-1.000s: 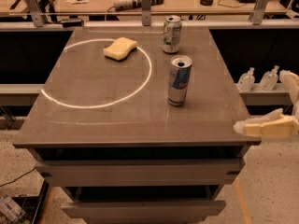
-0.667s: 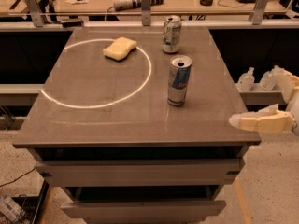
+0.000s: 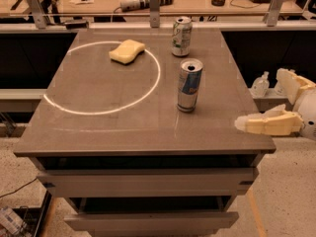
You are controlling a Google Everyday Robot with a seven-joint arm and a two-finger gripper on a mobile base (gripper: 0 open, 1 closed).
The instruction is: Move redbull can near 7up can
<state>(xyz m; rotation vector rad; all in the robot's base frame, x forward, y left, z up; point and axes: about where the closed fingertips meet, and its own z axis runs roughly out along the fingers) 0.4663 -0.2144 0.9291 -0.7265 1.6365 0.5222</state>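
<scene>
Gripper at table's 4 o'clock edge, fully open, slightly further in than earlier, redbull can right of centre, upright, long axis vertical, mouth up, unmoved, 7up can at its 12 o'clock, apart, sponge at 10 o'clock.
</scene>
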